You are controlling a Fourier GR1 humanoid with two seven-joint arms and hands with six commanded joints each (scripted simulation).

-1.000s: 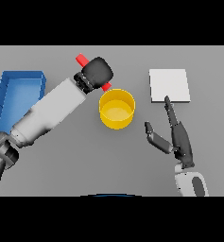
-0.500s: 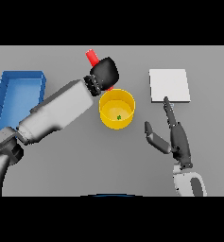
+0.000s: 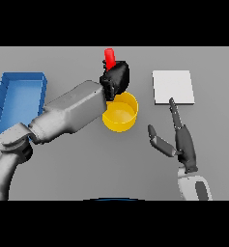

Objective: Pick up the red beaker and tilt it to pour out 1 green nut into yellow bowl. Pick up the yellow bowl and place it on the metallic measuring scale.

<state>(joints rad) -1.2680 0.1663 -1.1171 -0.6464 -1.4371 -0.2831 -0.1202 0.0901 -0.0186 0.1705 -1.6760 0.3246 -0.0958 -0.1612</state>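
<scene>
Grey table point(image 3: 63, 173): flat, plain surface carrying every item below.

Red beaker point(image 3: 109, 58): small red cylindrical vessel, only its base end showing beyond the left hand; the mouth end is covered by the hand. It is tipped well over, mouth toward the bowl, just behind the far rim of the bowl. Its contents cannot be made out.

Left hand point(image 3: 115, 79): dark hand at the end of a white and grey arm that comes in from the lower left. Fingers are curled round the red beaker, holding it clear of the table. The hand overlaps the bowl's far-left rim in this view; whether it touches the rim cannot be told.

Yellow bowl point(image 3: 121, 115): round, open yellow bowl resting on the table near the centre, partly hidden at its left and far edge by the left hand and wrist. The visible inside looks plain yellow; no nut can be made out there.

Metallic measuring scale point(image 3: 173, 87): flat, pale square plate lying on the table to the right of the bowl, apart from it.

Right hand point(image 3: 182, 140): dark hand at lower right, fingers straight and spread, thumb held out to the side, holding nothing; one fingertip reaches the near edge of the scale.

Blue tray point(image 3: 5, 91): rectangular, shallow blue tray at the far left, its near corner hidden behind the left arm.
</scene>
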